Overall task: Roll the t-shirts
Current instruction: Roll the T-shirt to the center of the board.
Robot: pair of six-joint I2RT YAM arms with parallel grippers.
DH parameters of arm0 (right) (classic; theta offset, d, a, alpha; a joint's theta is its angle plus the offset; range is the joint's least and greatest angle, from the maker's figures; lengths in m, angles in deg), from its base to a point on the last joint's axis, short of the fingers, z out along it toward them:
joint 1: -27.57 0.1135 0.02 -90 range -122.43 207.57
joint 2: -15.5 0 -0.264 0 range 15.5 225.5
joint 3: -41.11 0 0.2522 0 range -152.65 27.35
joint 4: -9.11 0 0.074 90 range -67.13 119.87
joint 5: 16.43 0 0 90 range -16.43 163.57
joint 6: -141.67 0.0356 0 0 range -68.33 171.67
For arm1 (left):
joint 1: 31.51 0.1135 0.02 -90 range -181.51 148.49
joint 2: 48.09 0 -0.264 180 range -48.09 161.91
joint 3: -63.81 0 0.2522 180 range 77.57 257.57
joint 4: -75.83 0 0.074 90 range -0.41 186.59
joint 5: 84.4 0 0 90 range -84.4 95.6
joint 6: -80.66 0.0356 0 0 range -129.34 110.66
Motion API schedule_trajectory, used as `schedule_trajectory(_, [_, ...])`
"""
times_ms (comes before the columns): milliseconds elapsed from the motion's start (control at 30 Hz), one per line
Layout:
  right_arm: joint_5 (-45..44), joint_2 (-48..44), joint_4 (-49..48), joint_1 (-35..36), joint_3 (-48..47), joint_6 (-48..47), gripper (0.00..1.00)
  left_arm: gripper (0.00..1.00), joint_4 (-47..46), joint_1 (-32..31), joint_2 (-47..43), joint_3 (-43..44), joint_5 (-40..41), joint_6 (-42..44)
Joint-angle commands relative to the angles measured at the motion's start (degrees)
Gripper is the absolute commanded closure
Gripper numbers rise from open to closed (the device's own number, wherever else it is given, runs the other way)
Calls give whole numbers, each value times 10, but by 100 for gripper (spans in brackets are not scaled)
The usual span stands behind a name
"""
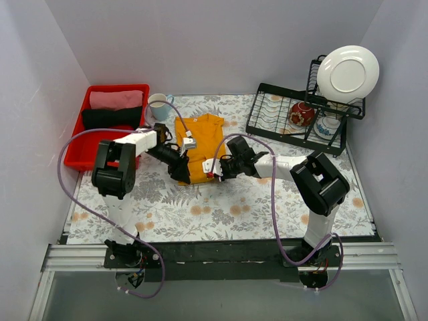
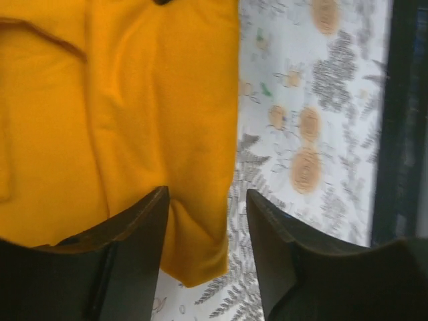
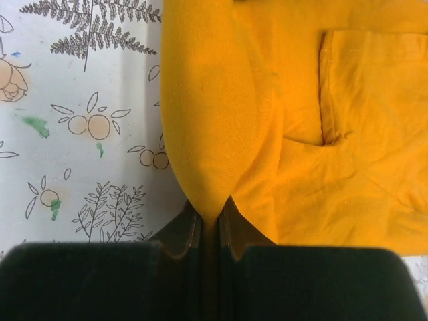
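Observation:
An orange-yellow t-shirt point(image 1: 200, 137) lies folded into a narrow strip on the flowered table, collar toward the back. My right gripper point(image 1: 214, 171) is at the strip's near right corner. In the right wrist view it point(image 3: 210, 210) is shut on a pinched fold of the orange cloth point(image 3: 207, 120). My left gripper point(image 1: 180, 174) is at the near left corner. Its fingers point(image 2: 144, 221) stand apart over the shirt's corner point(image 2: 194, 247), holding nothing. Pink point(image 1: 115, 99) and black point(image 1: 112, 118) bundles lie in the red bin.
The red bin point(image 1: 72, 160) stands at the back left, with a white mug point(image 1: 159, 105) beside it. A black dish rack point(image 1: 281, 124) at the back right holds a white plate point(image 1: 348, 73) and a red bowl point(image 1: 301, 115). Grey walls close in on three sides.

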Motion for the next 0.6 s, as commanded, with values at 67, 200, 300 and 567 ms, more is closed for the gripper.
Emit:
schedule_trajectory(67, [51, 23, 119, -5, -57, 48, 94, 42, -324, -13, -266, -207, 87, -100])
schedule_trajectory(200, [48, 23, 115, -5, -50, 69, 94, 38, -459, -37, -343, -311, 143, -112])
schedule_trajectory(300, [45, 24, 112, -5, -49, 81, 94, 37, -493, -65, -353, -346, 167, -98])
schedule_trajectory(567, [41, 18, 107, -5, -38, 86, 94, 37, -595, -117, -342, -413, 241, -93])
